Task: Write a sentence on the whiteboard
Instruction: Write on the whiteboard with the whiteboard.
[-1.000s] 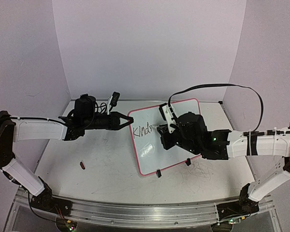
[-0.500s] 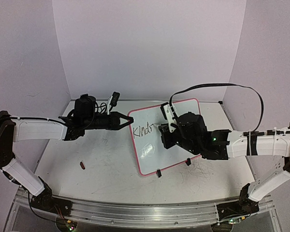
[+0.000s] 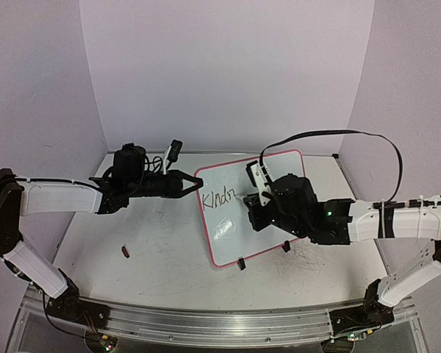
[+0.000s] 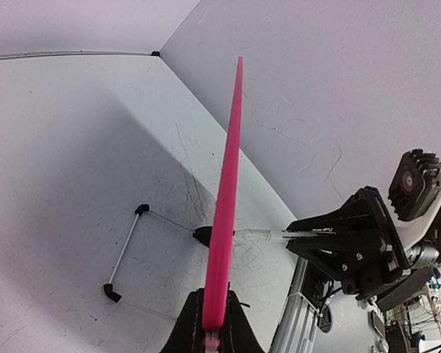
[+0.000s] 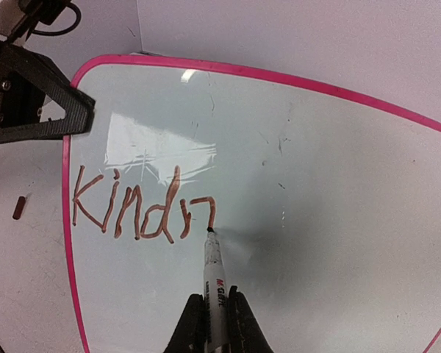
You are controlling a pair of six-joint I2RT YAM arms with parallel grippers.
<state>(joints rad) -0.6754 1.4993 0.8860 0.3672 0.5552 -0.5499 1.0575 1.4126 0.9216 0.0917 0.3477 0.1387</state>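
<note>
Partly written sentence, "Kindn", pink-rimmed whiteboard

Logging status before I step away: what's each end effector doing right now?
Left end effector: closed on the board edge.
Right end effector: closed on the marker.

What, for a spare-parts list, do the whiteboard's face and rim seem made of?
The whiteboard's face looks like a smooth, glossy coated sheet: it mirrors the lights in bright streaks. The rim is probably matte pink plastic, evenly coloured, without glare, rounded at the corners.
</note>
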